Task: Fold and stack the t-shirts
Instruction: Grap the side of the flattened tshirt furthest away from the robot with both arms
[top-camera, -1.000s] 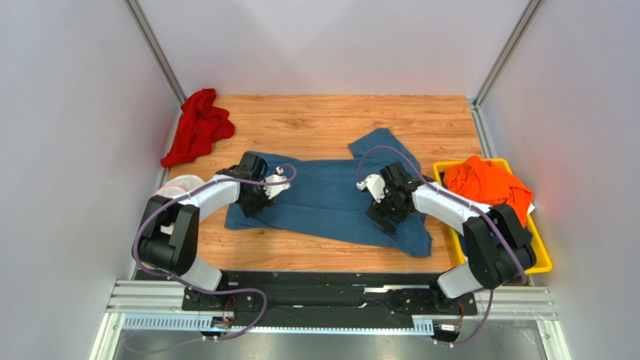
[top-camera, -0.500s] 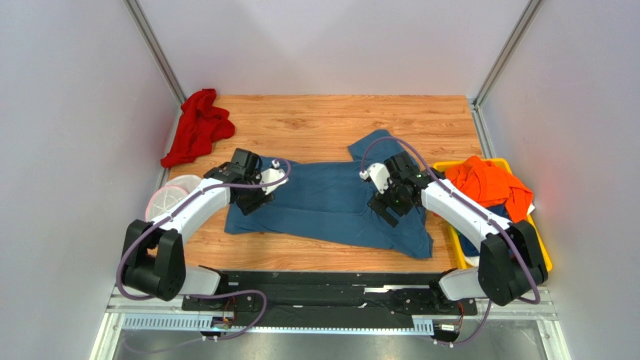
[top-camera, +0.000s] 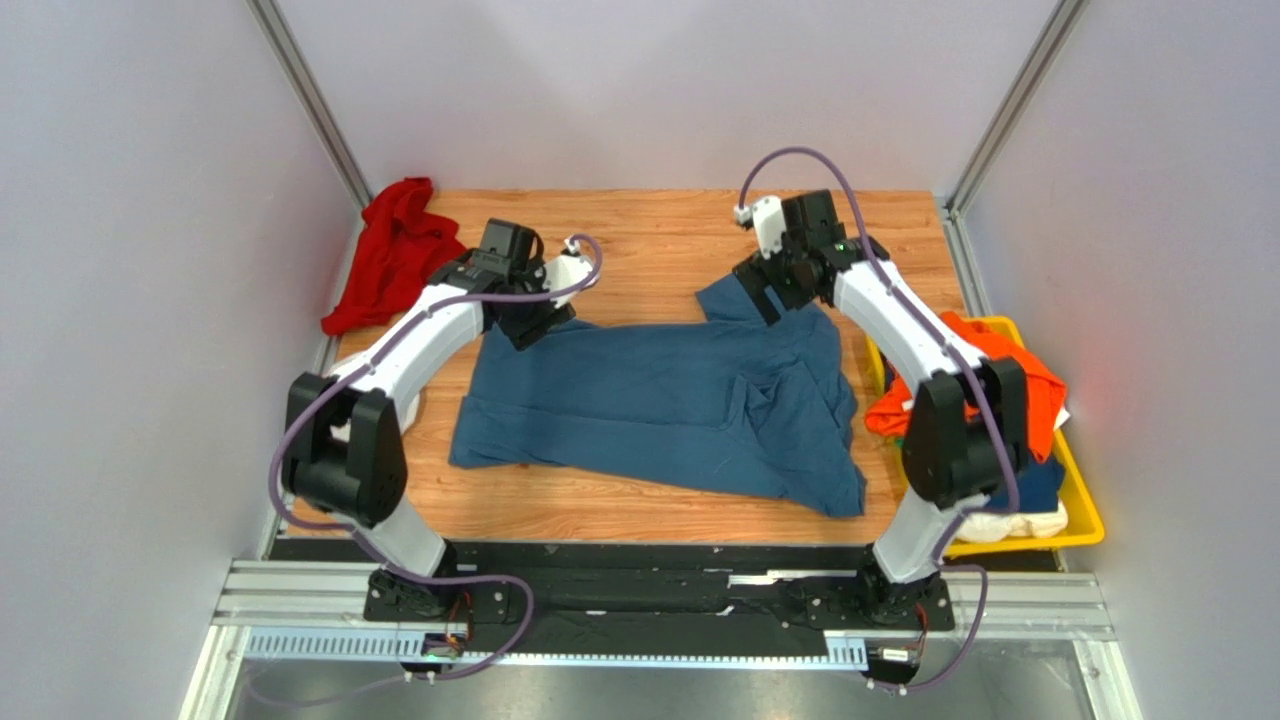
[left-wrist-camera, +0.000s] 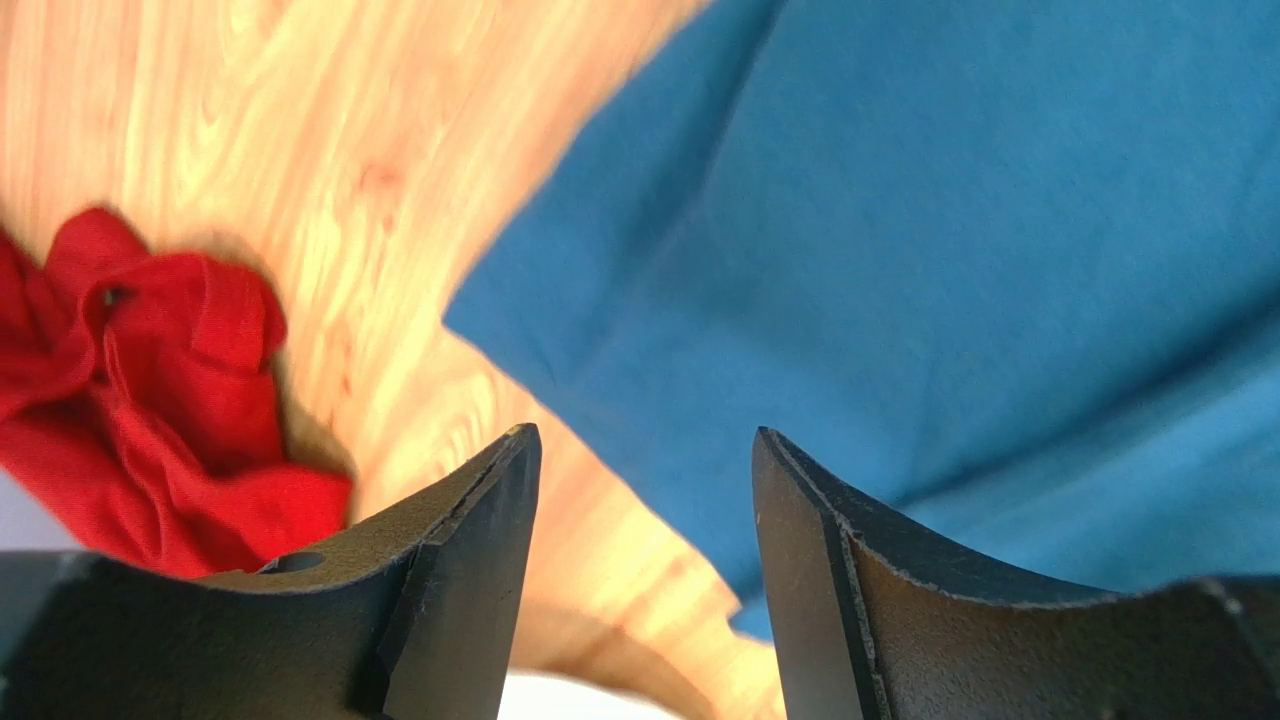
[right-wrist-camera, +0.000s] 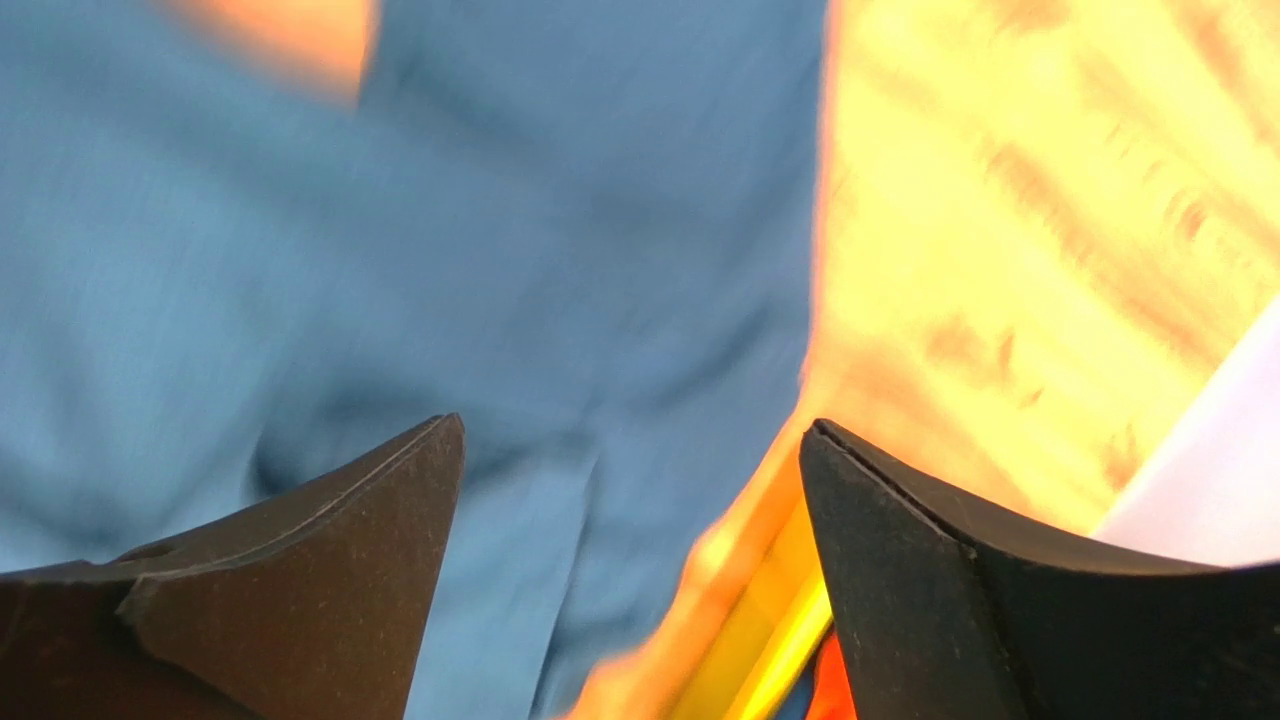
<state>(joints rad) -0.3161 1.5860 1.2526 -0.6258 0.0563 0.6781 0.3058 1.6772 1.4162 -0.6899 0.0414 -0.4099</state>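
Observation:
A large blue t-shirt (top-camera: 661, 405) lies spread on the wooden table (top-camera: 646, 225). My left gripper (top-camera: 531, 318) hovers open over its far left corner, with nothing between the fingers. In the left wrist view the gripper (left-wrist-camera: 643, 450) hangs above the edge of the blue t-shirt (left-wrist-camera: 932, 255). My right gripper (top-camera: 760, 291) is open and empty over the far right sleeve. The right wrist view is blurred and shows the gripper (right-wrist-camera: 631, 435) above the blue t-shirt (right-wrist-camera: 451, 225). A red t-shirt (top-camera: 394, 255) lies crumpled at the back left. An orange t-shirt (top-camera: 984, 375) sits in the bin.
A yellow bin (top-camera: 1085, 518) stands at the table's right edge, holding the orange shirt and other cloth, some of it pale. Grey walls close in the table on the left, right and back. The red t-shirt (left-wrist-camera: 150, 390) lies close to the left gripper.
Both arms have swung from over the middle of the blue t-shirt out to its far edge. Both grippers stay open and the shirt lies where it was.

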